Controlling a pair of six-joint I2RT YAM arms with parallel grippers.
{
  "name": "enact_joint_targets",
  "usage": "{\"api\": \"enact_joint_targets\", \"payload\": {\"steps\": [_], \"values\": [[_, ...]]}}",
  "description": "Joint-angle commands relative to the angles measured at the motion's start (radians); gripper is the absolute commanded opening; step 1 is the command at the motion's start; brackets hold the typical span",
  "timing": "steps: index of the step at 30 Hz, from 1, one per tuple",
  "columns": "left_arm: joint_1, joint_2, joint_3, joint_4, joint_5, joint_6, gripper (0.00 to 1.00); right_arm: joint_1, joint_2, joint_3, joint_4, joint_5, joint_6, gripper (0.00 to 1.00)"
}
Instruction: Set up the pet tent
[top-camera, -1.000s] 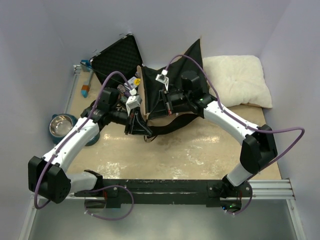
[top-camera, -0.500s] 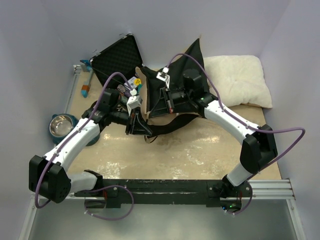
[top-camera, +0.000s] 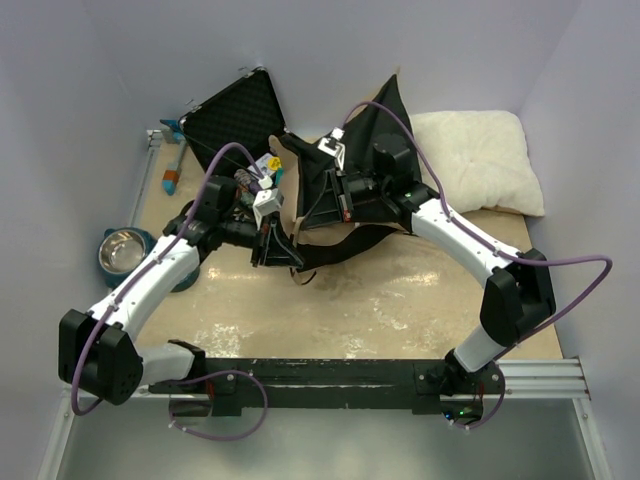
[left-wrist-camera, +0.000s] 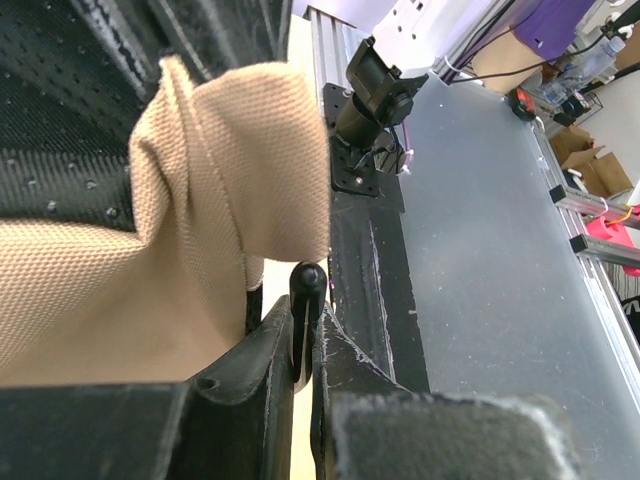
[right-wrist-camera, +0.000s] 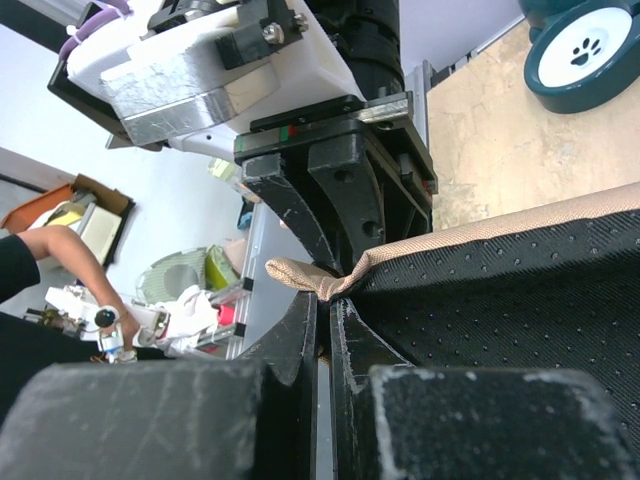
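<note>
Left claw (left-wrist-camera: 308, 300) and right claw (right-wrist-camera: 323, 312) are clamping the tan hem of pet tent (top-camera: 385, 115); fabric between claws is sagging (not yet standing).

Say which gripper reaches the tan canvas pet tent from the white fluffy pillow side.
The right gripper: its arm passes the white fluffy pillow to the tan canvas pet tent. The left gripper comes from the round steel bowl side.

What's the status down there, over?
Left gripper and right gripper shut on tan canvas pet tent. Tent partly raised, crumpled. Open black hard case close behind.
</note>
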Motion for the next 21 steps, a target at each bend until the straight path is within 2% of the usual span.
{"api": "enact_joint_targets", "payload": {"steps": [1, 21], "values": [[-0.004, 0.095, -0.101, -0.326, -0.208, -0.081, 0.0, -0.045, -0.133, 0.143, 0.353, -0.01, 0.085, 0.0], [-0.041, 0.1, -0.055, -0.321, -0.158, -0.079, 0.0, 0.002, -0.102, 0.133, 0.309, 0.048, 0.031, 0.0]]}}
